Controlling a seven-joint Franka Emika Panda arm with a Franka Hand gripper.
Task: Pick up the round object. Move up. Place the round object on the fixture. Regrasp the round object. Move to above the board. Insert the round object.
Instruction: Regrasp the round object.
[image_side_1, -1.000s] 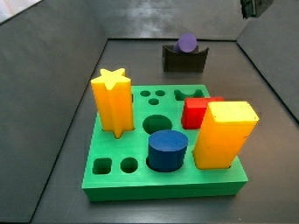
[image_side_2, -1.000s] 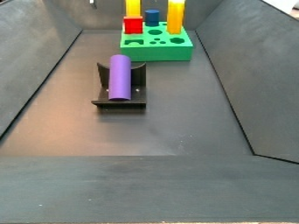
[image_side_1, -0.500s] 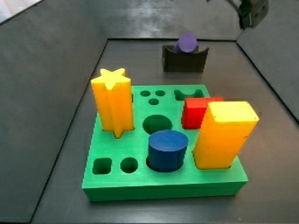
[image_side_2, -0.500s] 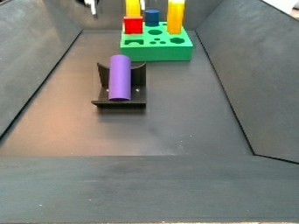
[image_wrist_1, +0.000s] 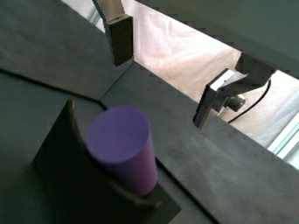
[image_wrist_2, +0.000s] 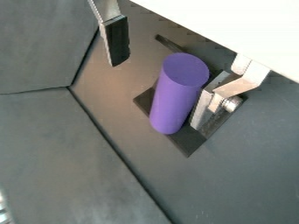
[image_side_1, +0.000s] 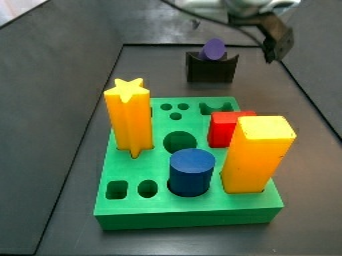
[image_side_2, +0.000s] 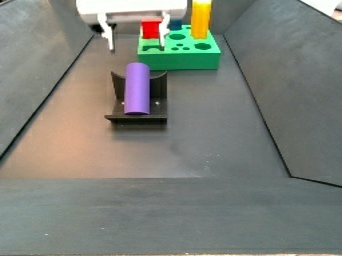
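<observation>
The purple cylinder peg (image_wrist_2: 177, 92) lies on its side in the notch of the fixture (image_side_2: 135, 110), well clear of the green board (image_side_1: 201, 200). The gripper (image_wrist_2: 163, 57) hangs above it with its jaws spread wide and nothing between them; in the second wrist view one finger (image_wrist_1: 121, 39) stands on either side of the peg, neither touching it. No readable writing or label shows

Purple round object (image_side_2: 135, 86) lying on side in fixture (image_side_2: 136, 112) notch, free. Green board (image_side_1: 187, 190) apart, w/ other pegs upright. Hand (image_wrist_2: 162, 64) spread wide, above round object.
</observation>
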